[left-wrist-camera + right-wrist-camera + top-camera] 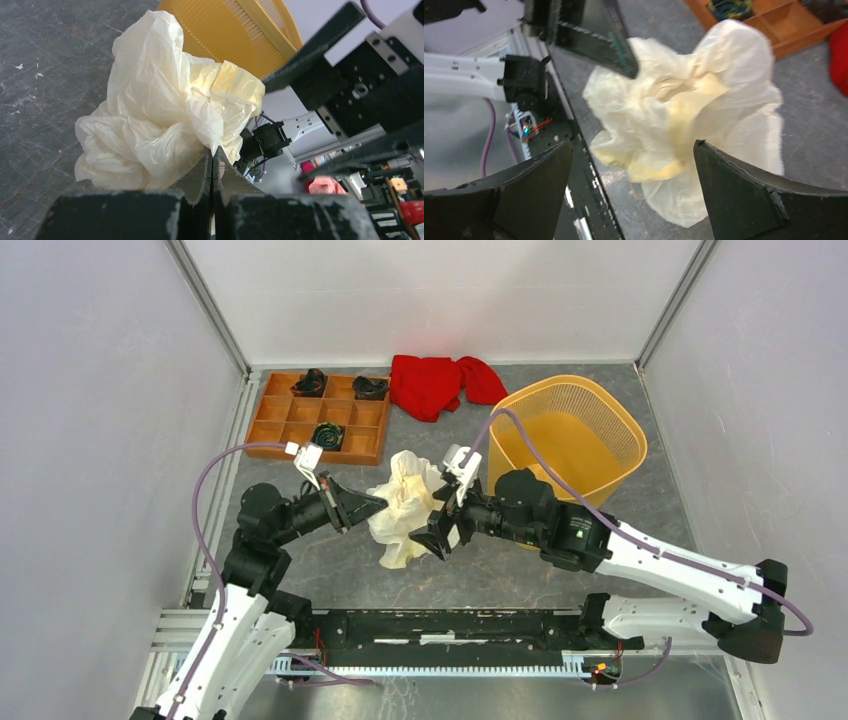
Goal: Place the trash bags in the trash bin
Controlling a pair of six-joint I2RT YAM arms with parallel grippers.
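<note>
Tray: a wooden compartment tray (272, 432) sits at the back left, with dark small items (327, 434) in three of its compartments.
Cloth: a red cloth (438, 385) lies crumpled by the back wall, between the tray and the bin.
Bin: the yellow-orange mesh trash bin (622, 430) stands at the back right, mouth up.
In the way: the right arm (650, 555) crosses the bin's near side, and a violet cable (510, 411) arcs over its rim.
Bag: the cream-white trash bag (405, 505) is held up above the table, left of the bin and between the two grippers.
Left gripper (380, 505): its fingers are pressed together, pinching a fold at the bag's left edge.
Right gripper (437, 523): its jaws are spread wide. The bag sits between and just beyond them, and contact is not clear.
Surface: a dark grey mottled tabletop (500, 575).
Room: white panels (440, 295) joined by metal posts (205, 300).
</note>
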